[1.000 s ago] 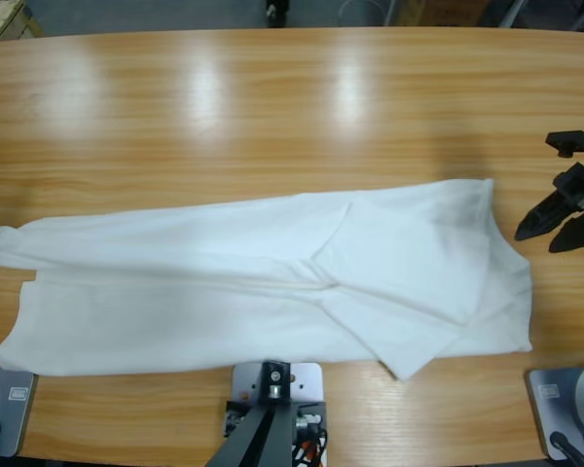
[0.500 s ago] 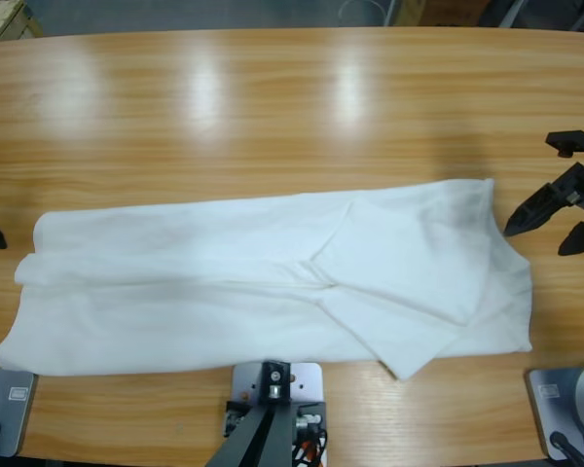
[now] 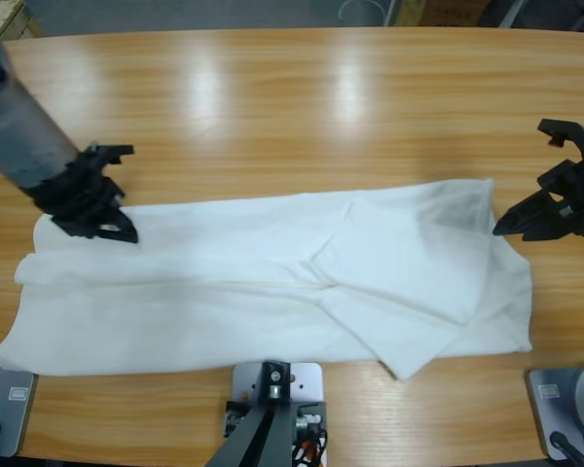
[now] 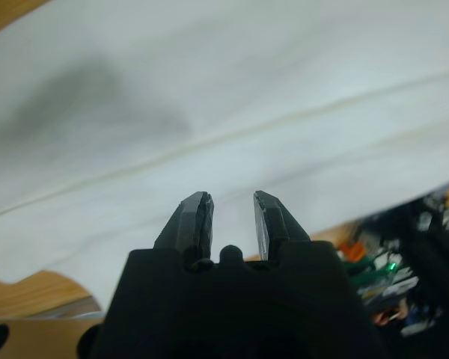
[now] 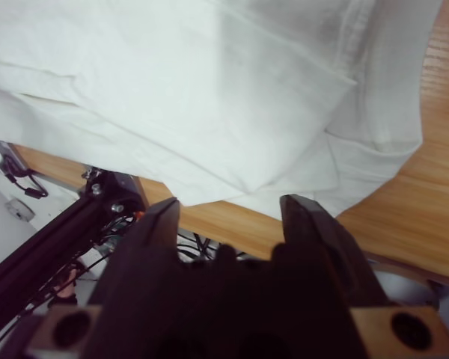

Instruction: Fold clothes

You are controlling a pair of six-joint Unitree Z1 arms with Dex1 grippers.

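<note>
The clothes are one white T-shirt [image 3: 273, 292], folded lengthwise into a long band across the near half of the table, with a flap folded over its right part. My left gripper [image 3: 112, 230] hangs over the shirt's far left corner. In the left wrist view the left gripper [image 4: 232, 213] is open, nothing between its fingers, white cloth [image 4: 232, 97] beyond. My right gripper [image 3: 514, 224] is at the shirt's far right edge, open. In the right wrist view the right gripper [image 5: 228, 213] looks over the shirt's folded end [image 5: 209, 97].
The wooden table [image 3: 292, 107] runs bare behind the shirt. The left arm's silver forearm [image 3: 19, 136] slants in from the upper left corner. Beyond the table's near edge, rig parts and cables [image 5: 67, 232] show in the right wrist view.
The shirt's far left corner drew back right from the table's left edge. The left arm then swung in over that corner. The right gripper shifted slightly left towards the shirt's edge.
</note>
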